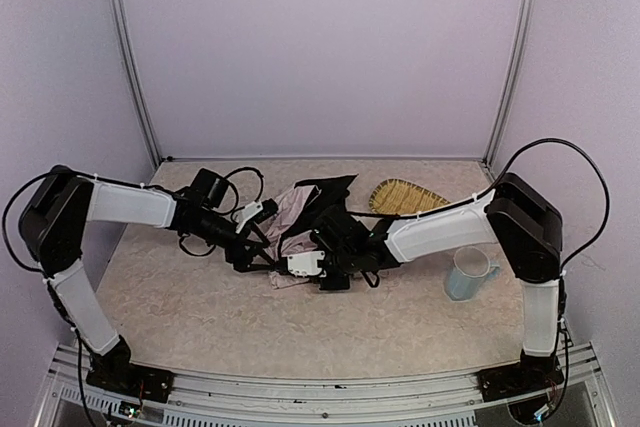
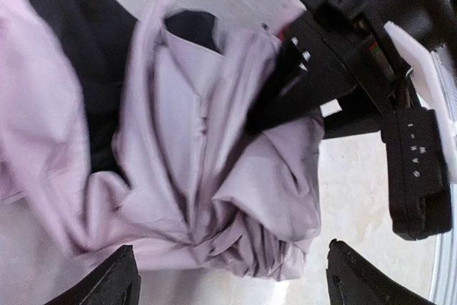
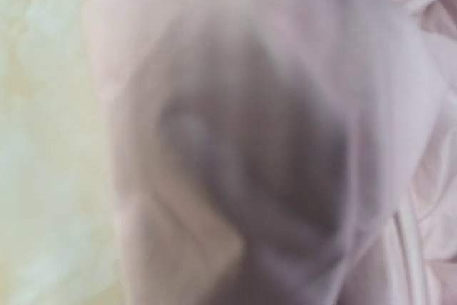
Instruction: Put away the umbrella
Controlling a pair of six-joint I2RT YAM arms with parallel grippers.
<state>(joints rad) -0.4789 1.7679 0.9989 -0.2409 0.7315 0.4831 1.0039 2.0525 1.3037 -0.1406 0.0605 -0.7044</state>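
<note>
The umbrella (image 1: 300, 219) lies crumpled at the middle of the table, with pale pink fabric and black lining showing. Its shaft and handle are hidden. In the left wrist view the pink fabric (image 2: 207, 176) bunches just ahead of my left gripper (image 2: 232, 283). The jaws stand wide apart, with the fabric's lower edge between and above the fingertips (image 2: 107, 283). My left gripper (image 1: 250, 240) is at the umbrella's left side. My right gripper (image 1: 318, 265) presses into the fabric from the right. Its wrist view shows blurred pink fabric (image 3: 271, 141) and a strip of table at the left, and its fingers are hidden.
A woven bamboo tray (image 1: 405, 197) lies behind the right arm. A pale blue mug (image 1: 468, 272) stands at the right. Black cables (image 1: 235, 182) loop behind the left gripper. The right gripper's black and white body (image 2: 414, 141) shows in the left wrist view.
</note>
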